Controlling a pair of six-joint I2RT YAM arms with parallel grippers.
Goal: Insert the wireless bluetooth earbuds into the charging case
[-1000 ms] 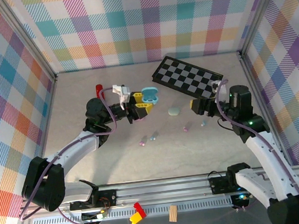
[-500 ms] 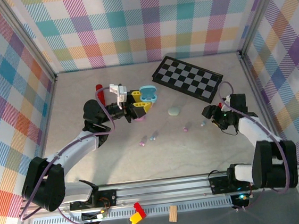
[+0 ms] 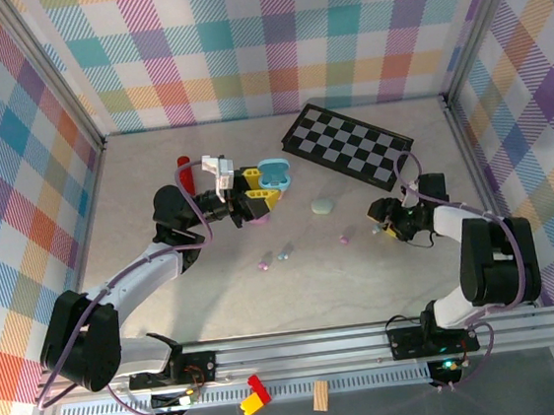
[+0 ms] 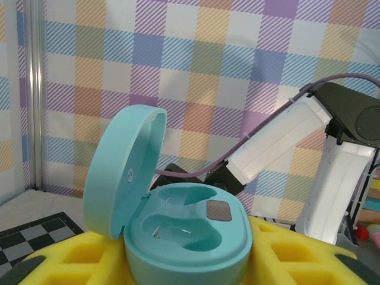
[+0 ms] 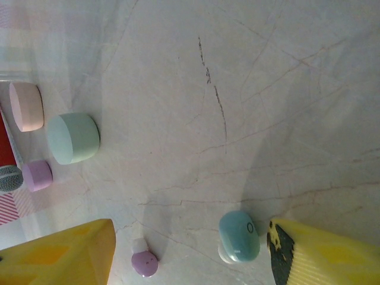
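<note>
Likely light, hard and slippery, so best pinched across the rounded head of the pale blue earbud (image 5: 238,236) lying between the open, empty fingers of the right gripper (image 5: 190,255), just beside one, with the left gripper (image 3: 258,190) clamped on the open charging case (image 4: 184,231).

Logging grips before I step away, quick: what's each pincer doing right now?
Left pincer: closed on the open teal charging case.
Right pincer: open, holding nothing, straddling a pale blue earbud.
</note>
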